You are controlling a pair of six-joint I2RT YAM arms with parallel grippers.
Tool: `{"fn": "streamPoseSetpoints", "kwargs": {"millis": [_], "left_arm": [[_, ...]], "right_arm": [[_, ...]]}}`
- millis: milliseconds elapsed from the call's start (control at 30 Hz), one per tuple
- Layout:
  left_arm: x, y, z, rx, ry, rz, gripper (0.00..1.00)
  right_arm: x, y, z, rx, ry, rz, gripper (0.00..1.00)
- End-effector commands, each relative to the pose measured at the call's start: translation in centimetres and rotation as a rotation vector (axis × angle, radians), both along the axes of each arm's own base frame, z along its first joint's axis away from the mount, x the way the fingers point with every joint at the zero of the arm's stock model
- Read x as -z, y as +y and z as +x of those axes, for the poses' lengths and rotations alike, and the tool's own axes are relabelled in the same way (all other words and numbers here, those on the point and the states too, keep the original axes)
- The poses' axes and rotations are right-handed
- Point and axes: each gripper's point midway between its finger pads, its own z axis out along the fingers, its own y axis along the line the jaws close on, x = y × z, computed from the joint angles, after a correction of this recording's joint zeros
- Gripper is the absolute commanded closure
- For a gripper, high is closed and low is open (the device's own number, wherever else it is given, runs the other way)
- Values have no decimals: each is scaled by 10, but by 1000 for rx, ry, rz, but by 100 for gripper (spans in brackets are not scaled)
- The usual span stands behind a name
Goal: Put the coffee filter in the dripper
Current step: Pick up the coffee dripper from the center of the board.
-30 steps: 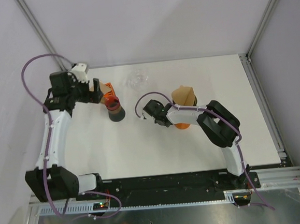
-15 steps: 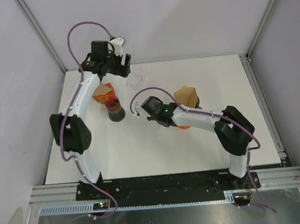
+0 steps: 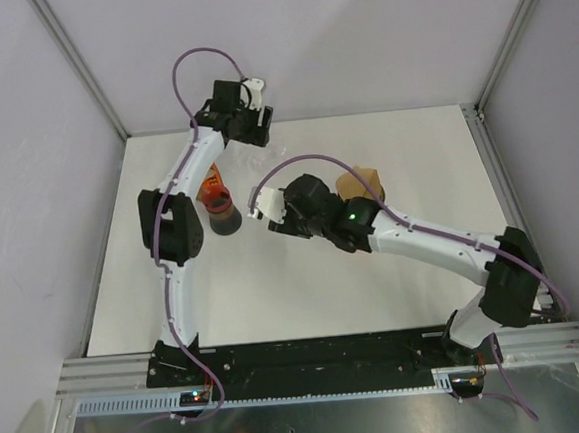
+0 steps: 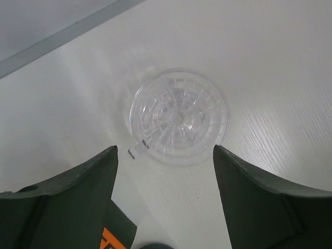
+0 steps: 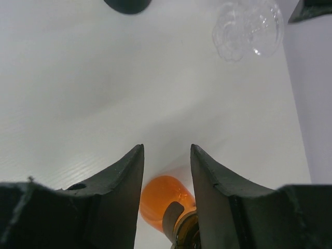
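A clear ribbed dripper [image 4: 179, 116] stands on the white table near the back wall, faint in the top view [image 3: 265, 159] and at the upper right of the right wrist view [image 5: 248, 28]. My left gripper [image 4: 163, 148] hovers over it, open, the dripper just beyond its fingertips [image 3: 255, 131]. The brown paper coffee filter [image 3: 360, 183] stands right of centre, its lower part hidden behind my right arm. My right gripper [image 3: 272, 218] points left, open, with nothing between its tips [image 5: 166, 146]. An orange glass vessel with a dark handle [image 5: 163, 199] lies below its fingers.
A dark cup [image 3: 223, 219] with a red top stands left of centre, an orange packet [image 3: 210, 183] just behind it. The cup's edge [image 5: 127, 4] shows at the top of the right wrist view. Grey walls close the table at the back and left.
My left arm swung from the left side to the back, over the clear dripper, jaws narrowing slightly. My right gripper went from shut to open and its arm stretched out.
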Motion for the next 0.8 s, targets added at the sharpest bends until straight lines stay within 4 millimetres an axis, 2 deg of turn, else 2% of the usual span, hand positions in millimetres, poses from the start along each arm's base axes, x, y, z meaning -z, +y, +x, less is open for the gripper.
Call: {"fn": "streamPoseSetpoints", "kwargs": {"millis": [0,100,167,367,600,700,767], "left_arm": [[-31,-6,26,-78,-104,-12,21],[-27,4,42,-138,-121,-1,22],[-17,6,48,-144,-117,15,25],[21,6,47,-142,-48,30,33],[47,12,54,-165,-19,50,34],[59,10,53,-157,4,47,41],[66,6,51,-135,24,29,51]], "right_arm": [[-43,4,-24,-34,33,161,53],[-54,0,-38,-42,40,189,53],[-57,-4,-45,-41,42,195,53],[-63,-17,-56,-22,45,238,52],[-63,-24,-66,-25,69,268,51],[-65,-24,-69,-36,74,282,51],[-66,-23,-70,-38,72,290,51]]}}
